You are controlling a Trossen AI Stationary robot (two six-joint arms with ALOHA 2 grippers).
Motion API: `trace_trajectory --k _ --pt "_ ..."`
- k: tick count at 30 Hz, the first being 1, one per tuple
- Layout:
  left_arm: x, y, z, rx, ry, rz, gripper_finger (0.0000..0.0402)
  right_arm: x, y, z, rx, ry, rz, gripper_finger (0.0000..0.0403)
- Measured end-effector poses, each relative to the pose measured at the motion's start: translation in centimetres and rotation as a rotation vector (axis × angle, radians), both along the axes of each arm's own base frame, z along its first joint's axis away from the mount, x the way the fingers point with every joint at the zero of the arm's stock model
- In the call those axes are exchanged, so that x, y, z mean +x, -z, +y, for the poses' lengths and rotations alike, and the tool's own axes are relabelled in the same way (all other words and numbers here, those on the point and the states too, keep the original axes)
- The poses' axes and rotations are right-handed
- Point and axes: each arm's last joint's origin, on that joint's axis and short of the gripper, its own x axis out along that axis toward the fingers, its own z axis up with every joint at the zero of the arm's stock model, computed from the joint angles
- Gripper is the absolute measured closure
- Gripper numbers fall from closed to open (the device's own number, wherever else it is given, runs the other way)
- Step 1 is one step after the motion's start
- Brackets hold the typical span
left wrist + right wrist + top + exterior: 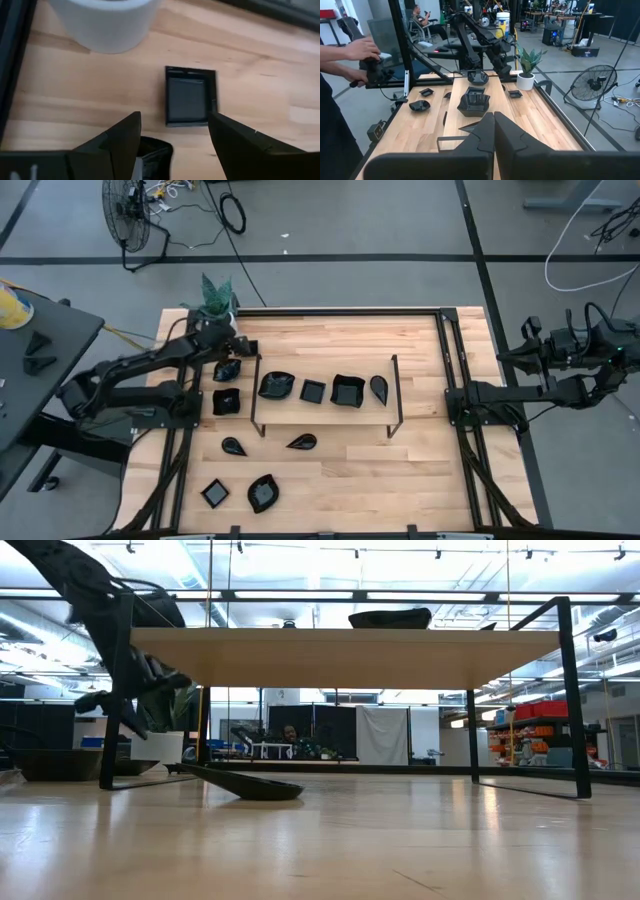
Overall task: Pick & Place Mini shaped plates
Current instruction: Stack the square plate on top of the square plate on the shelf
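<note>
High view is showing the left gripper (232, 340) reaching to the table's far left corner, hovering close beside the white pot with green plant (216, 300). Its fingers are standing spread wide with nothing between them. In the left wrist view the two dark fingers (122, 137) are framing a small square plate (190, 96) lying flat on the wood just ahead of the tips, not touched by either one; the pot's white wall is sitting beyond that plate and to one side of it.

The other mini shaped plates (312, 391) are lying further from this gripper: a wavy one just beneath the arm's wrist, a square one next to the arm's forearm, four in a row on the raised shelf held by the thin black wire frame (393, 395), and four more scattered on the near part of the table.

The right gripper (493, 131) is waiting well off the table's right edge, its fingers pressed together and holding nothing. In the right wrist view a person's hands (362, 50) are gripping a dark device beyond the table's edge.
</note>
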Motion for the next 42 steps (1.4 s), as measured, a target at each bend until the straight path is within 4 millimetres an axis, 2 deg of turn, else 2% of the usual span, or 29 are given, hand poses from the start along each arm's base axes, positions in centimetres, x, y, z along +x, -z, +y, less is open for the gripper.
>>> trace_trajectory --k 5,22,33,42 --pt "0.4 1.2 0.3 -0.048 0.005 0.056 0.0165 0.0 0.0 0.0 0.0 0.0 0.0 0.0396" --pt "2.2 3.6 2.0 -0.017 0.121 0.134 0.0165 0.0 0.0 0.0 0.0 0.0 0.0 0.0396" --pt "2.4 4.8 2.2 -0.067 0.129 0.164 0.0166 0.0 0.0 0.0 0.0 0.0 0.0 0.0396" --pt "2.5 4.8 2.2 -0.076 0.136 0.15 0.0217 0.0 0.0 0.0 0.0 0.0 0.0 0.0396"
